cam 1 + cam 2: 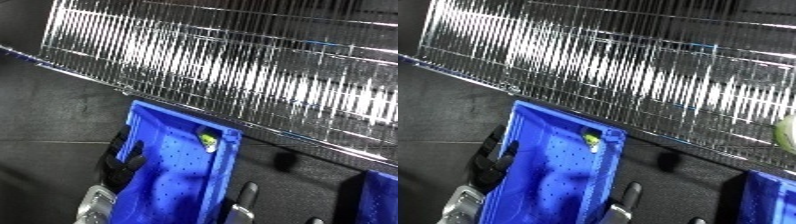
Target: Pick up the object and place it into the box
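A wide wire rack (266, 75) of bright metal bars slants across the upper half of both views, well beyond the hands, over a dark floor (53, 115). Below it stands the blue bin (182, 165), tilted in the view, its inner wall dotted with small holes. The left hand (124, 167) is at the bin's left side, with the silver forearm (96, 205) coming up from the lower edge; whether the black fingers actually clamp the wall is hard to tell. The right hand (242, 202) shows only as dark fingers rising just beside the bin's right wall, near the lower edge, and how they are set cannot be told. A second blue container (776, 192) sits at the lower right corner, apart from the right hand. The small yellow-green object (209, 140) lies inside the bin near its far right corner, above and between the two hands, touched by neither.
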Robot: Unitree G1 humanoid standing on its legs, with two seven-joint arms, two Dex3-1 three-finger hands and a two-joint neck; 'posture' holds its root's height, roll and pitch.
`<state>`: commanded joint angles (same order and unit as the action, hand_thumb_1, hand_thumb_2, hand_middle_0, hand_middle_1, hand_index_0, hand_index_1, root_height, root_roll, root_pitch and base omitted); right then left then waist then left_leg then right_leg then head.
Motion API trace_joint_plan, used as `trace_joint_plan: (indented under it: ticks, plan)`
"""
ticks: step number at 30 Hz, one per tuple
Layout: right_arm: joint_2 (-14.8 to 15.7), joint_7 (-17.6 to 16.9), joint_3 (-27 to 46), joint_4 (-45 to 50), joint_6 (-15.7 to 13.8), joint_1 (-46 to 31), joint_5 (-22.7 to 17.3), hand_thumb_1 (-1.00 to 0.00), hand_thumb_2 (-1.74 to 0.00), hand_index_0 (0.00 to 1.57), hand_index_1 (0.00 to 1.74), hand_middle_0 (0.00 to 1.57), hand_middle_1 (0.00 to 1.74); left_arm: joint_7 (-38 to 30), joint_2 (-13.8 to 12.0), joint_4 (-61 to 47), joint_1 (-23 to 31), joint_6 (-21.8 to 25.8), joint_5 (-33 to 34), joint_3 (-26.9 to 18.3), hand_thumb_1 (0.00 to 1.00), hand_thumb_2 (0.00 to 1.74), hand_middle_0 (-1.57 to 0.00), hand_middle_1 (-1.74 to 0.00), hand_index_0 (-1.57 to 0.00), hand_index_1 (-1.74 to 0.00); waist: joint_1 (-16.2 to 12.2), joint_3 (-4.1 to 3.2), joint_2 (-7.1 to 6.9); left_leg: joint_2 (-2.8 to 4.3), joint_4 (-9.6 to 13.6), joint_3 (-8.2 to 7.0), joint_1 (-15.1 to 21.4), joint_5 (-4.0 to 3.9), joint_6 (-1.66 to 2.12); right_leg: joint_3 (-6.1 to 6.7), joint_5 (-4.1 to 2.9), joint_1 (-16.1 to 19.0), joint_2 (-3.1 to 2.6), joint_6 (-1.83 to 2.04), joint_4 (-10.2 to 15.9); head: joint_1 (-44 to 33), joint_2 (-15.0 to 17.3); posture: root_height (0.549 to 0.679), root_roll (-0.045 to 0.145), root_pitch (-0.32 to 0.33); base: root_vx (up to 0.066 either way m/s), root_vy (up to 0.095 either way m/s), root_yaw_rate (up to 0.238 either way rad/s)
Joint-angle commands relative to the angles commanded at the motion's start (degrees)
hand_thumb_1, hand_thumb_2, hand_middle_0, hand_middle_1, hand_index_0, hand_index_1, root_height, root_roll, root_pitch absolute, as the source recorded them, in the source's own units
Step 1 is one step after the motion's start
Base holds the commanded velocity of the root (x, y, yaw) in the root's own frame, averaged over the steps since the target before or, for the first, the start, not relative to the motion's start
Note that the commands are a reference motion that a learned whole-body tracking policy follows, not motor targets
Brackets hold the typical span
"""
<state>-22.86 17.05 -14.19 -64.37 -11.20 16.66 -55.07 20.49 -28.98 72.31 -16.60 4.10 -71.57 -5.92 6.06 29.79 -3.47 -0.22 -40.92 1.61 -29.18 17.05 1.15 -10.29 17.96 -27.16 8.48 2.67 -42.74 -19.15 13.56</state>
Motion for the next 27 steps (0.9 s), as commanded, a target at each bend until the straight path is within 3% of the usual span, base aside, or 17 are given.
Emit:
trace_joint_plan:
  ticks: [6, 11, 21, 24, 27]
  plan:
    - [-1.1, -0.7, 0.0, 0.4, 0.6, 2.5, 1.1, 0.0, 0.0, 0.0, 0.0, 0.0, 0.0, -4.3, 2.0, -0.6, -0.8, 2.0, 5.7, 3.3, 0.0, 0.0, 0.0, 0.0, 0.0, 0.0, -1.6, 0.0, 1.94, 0.17, -0.4, -0.84, 0.4, -0.13, 0.0, 1.37, -0.71, -0.7, -0.24, 0.23, -0.3, 6.7, -1.0, 0.635, 0.03, 0.048, -0.027, 0.003, -0.184]
    - [-1.9, -0.7, -0.5, 1.2, 0.5, 3.9, 2.5, 0.0, 0.0, 0.0, 0.0, 0.0, 0.0, -4.7, 3.8, -1.4, -1.7, 2.3, 9.4, 6.1, 0.0, 0.0, 0.0, 0.0, 0.0, 0.0, -2.9, 0.0, 3.23, 0.56, -0.2, -1.49, 0.8, -0.47, 0.12, 2.26, -0.75, -1.2, -0.38, 0.35, -1.2, 11.5, -1.4, 0.633, 0.032, 0.043, -0.019, 0.023, -0.19]
    - [-3.9, -0.5, -1.2, 4.3, 2.4, 5.7, 6.9, 0.0, 0.0, 0.0, 0.0, 0.0, 0.0, -7.7, 5.8, -3.5, -1.7, -0.7, 22.7, 14.3, 0.0, 0.0, 0.0, 0.0, 0.0, 0.0, -5.0, 0.0, 5.08, 1.0, 0.4, -2.79, 2.1, -0.85, 0.52, 3.45, -0.89, -1.8, 0.07, 0.47, -2.6, 17.4, -0.5, 0.631, 0.044, 0.029, -0.002, 0.038, -0.115]
    - [-4.6, 0.6, -2.1, 6.0, 3.8, 6.2, 8.5, 0.0, 0.0, 0.0, 0.0, 0.0, 0.0, -8.5, 5.8, -3.3, -1.9, -1.7, 25.9, 16.1, 0.0, 0.0, 0.0, 0.0, 0.0, 0.0, -5.5, 0.0, 5.29, 1.1, 0.3, -3.2, 2.1, -0.85, 0.56, 3.82, -1.1, -2.2, 0.03, 0.57, -2.7, 18.9, -0.7, 0.631, 0.046, 0.029, -0.018, 0.013, -0.078]
    - [-5.2, 4.1, -3.8, 8.5, 6.5, 6.4, 9.8, 0.0, 0.0, 0.0, 0.0, 0.0, 0.0, -9.0, 5.7, -3.6, -1.7, -2.5, 27.9, 17.0, 0.0, 0.0, 0.0, 0.0, 0.0, 0.0, -5.9, 0.0, 5.27, 1.26, 0.1, -3.49, 2.0, -0.75, 0.59, 4.12, -1.2, -2.5, -0.13, 0.6, -2.8, 20.2, -0.9, 0.63, 0.046, 0.031, -0.024, -0.008, -0.086]
